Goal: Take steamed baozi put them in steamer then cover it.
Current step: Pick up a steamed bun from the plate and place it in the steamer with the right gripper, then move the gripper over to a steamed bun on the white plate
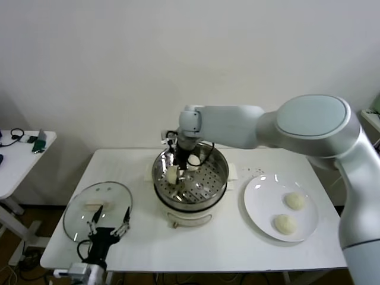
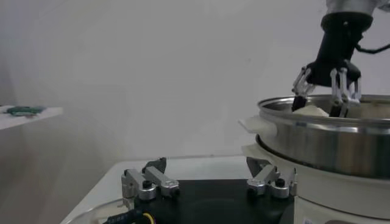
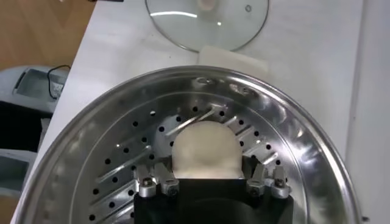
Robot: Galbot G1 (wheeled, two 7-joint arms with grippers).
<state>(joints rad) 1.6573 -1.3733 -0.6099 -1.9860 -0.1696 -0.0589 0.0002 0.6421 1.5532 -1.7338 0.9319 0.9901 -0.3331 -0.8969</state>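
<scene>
The right gripper reached down into the steamer, which stood on its white pot base at the middle of the table. Its fingers flanked a baozi resting on the perforated floor at the steamer's left side; the jaws stood parted on either side of the bun, and whether the pads still pressed the dough could not be told from these views. From the left wrist view the same gripper showed above the steel rim with the bun's top between its fingertips.

Two more baozi lay on the white plate to the right of the steamer, one farther and one nearer, apart from each other.

The left gripper hung released, jaws wide, over the near edge of the glass lid, which lay flat on the table's left near corner. It held nothing.

A small white side table stood off to the far left.
</scene>
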